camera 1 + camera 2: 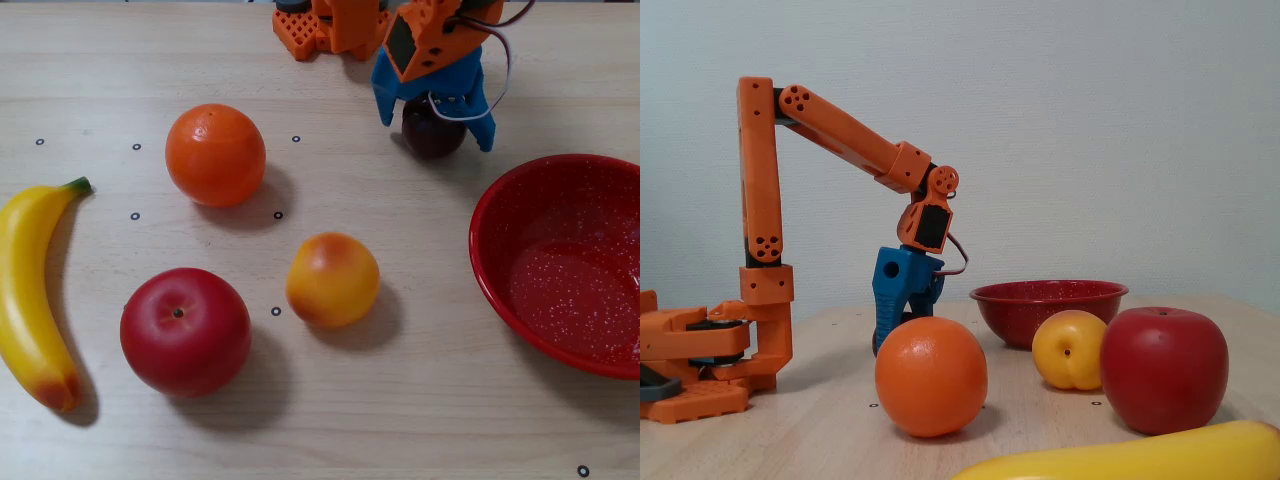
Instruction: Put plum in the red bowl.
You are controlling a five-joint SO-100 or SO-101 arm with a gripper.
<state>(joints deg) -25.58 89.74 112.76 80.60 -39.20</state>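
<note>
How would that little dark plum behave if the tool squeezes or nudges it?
The plum is round, so a nudge would probably roll it across the table. Its skin looks glossy, so it could slip between the fingers of the tool straddling it.

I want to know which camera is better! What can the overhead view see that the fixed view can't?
Only the overhead view shows the plum clearly, sitting between the blue fingers of the end effector, plus the speckled inside of the red bowl and the whole banana. Only the fixed view shows the tall bent arm and the wall. Both show the orange, apple and peach.
</note>
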